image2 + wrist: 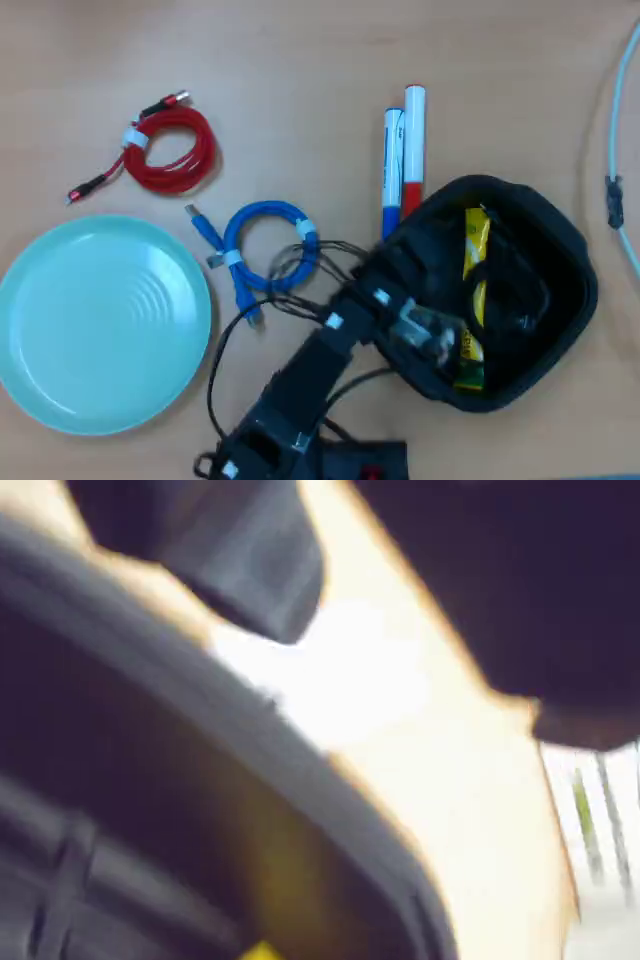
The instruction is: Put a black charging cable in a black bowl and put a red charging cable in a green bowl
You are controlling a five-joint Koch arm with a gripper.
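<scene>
We're looking down on a light wooden bench (300,60), w/ the big round pale mint-green dish-like bowl (100,325) sitting at the left of the overhead view, nothing lying in it. At the right, the black soft rounded-square bowl w/ thick rim (560,250) is sitting well apart from the green one; a yellow packet (474,245) is lying inside it, and thin dark loops, prob. the thin black charging cable (520,295), are lying inside next to the packet, tho we can't make out the plug. The black robot arm (310,385) is reaching from the bottom edge up over the black bowl's left rim, its claw (430,335) hanging inside the bowl area; it's part open, whether it's holding anything we can't tell. The wrist view is too blurry to help: just the dark bowl rim (330,780) and a bit of bench.

The bright red coiled charging cable w/ white tie (170,150) is lying on the bench at upper left, above the green bowl, not touching it. A blue coiled cable w/ white ties (262,245) is lying between the two bowls, near the arm's wires. Two markers, blue-and-white (392,170) and red-and-white (413,150), are lying side by side just beside the black bowl's upper-left rim.
</scene>
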